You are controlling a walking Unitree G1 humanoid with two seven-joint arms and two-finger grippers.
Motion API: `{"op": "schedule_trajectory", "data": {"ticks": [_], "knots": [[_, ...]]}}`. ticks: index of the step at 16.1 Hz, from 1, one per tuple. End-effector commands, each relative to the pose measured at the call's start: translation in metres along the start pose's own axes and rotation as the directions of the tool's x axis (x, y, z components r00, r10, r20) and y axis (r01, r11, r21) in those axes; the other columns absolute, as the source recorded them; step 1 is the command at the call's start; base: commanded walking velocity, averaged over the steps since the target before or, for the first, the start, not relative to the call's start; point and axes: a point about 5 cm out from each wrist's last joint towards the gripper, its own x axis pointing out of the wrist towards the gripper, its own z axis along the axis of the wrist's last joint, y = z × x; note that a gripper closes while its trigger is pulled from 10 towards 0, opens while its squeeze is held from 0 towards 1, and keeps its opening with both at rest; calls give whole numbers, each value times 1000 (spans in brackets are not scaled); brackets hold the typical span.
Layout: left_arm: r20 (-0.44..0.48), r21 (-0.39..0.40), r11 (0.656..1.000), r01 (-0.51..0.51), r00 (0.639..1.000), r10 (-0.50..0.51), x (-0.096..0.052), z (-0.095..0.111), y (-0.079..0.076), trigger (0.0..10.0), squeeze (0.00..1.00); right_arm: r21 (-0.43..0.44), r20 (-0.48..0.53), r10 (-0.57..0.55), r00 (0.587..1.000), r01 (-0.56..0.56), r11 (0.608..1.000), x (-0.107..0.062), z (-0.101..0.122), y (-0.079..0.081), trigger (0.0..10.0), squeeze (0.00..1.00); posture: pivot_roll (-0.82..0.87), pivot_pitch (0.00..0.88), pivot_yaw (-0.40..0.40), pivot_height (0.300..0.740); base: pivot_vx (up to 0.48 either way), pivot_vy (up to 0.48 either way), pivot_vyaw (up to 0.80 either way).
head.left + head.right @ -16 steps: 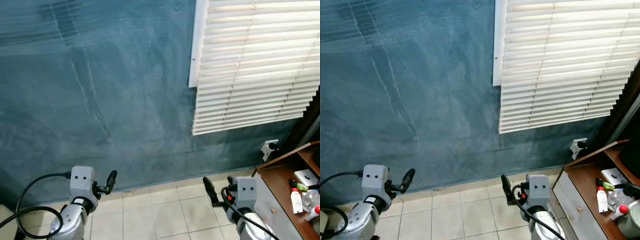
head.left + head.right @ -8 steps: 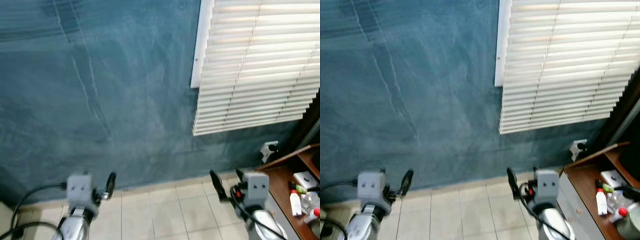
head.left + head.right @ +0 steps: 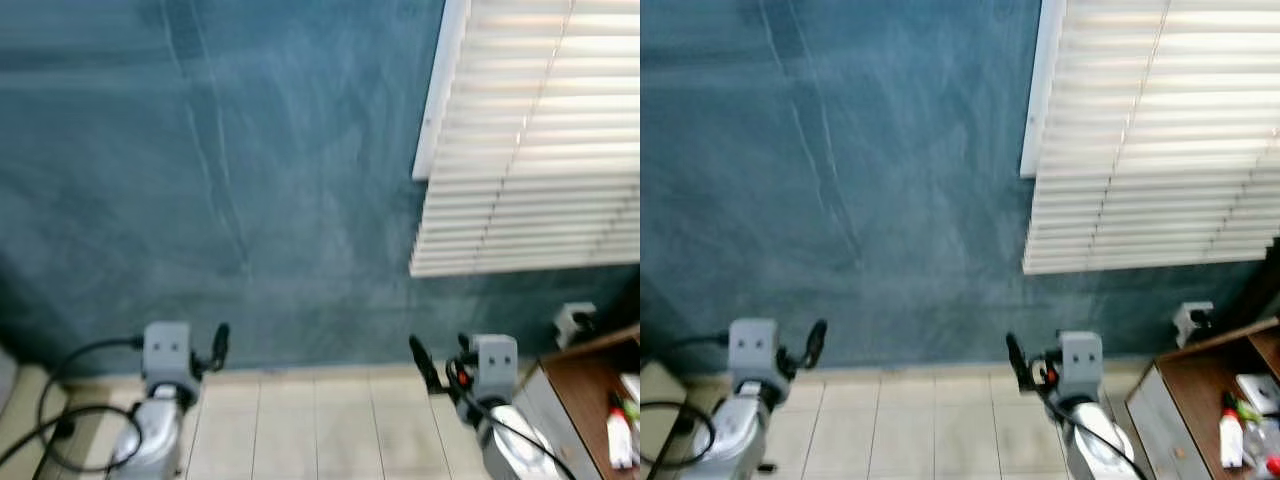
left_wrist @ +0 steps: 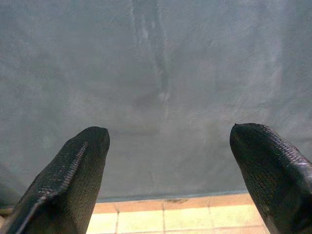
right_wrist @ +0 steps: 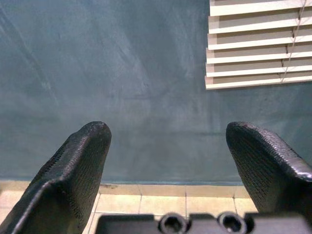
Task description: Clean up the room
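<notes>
Blue wall (image 3: 250, 170) dead ahead, used as ref. Left gripper (image 4: 168, 175) & right gripper (image 5: 170, 170) both held up facing it over tiled floor (image 3: 320, 430), fingers spread apart, nothing held. White blinds (image 3: 540, 140) hang on wall, right side. Brown desk (image 3: 1200, 385) w/ bottles (image 3: 1232, 440) sits below blinds by wall; outlet (image 3: 1192, 320) just above it.

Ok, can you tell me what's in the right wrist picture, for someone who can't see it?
The right gripper has its jaws wide apart with nothing between them, pointing at a blue-green wall. White window blinds hang on the wall, and pale floor tiles run along its foot.
</notes>
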Motion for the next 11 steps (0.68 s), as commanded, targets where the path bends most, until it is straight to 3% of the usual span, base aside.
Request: {"op": "schedule_trajectory", "data": {"ticks": [1, 5, 8, 11], "knots": [[17, 14, 1000, 7, 1000, -8, 2, 3, -3, 10000, 0, -11, 6, 18, 1000, -18, 1000, 3, 2, 1, 10000, 0, -38, 0, 21, 740, 0, 0, 519], [25, 1, 1000, 19, 999, -19, 4, 2, -10, 10000, 0, -16, 8, 47, 999, -47, 999, 9, 3, 1, 10000, 0, -37, 0, 11, 740, 0, 0, 525], [-9, -8, 1000, 4, 1000, -4, 4, -4, -9, 10000, 0, 19, 10, 40, 999, -41, 999, 11, 4, -3, 10000, 0, -40, 0, 6, 740, -90, 404, 523], [-7, -27, 1000, -5, 1000, 5, 6, -6, -14, 10000, 0, 6, 8, 40, 999, -40, 999, 11, 2, -7, 10000, 0, -44, 0, 3, 740, -82, 0, 525]]}}
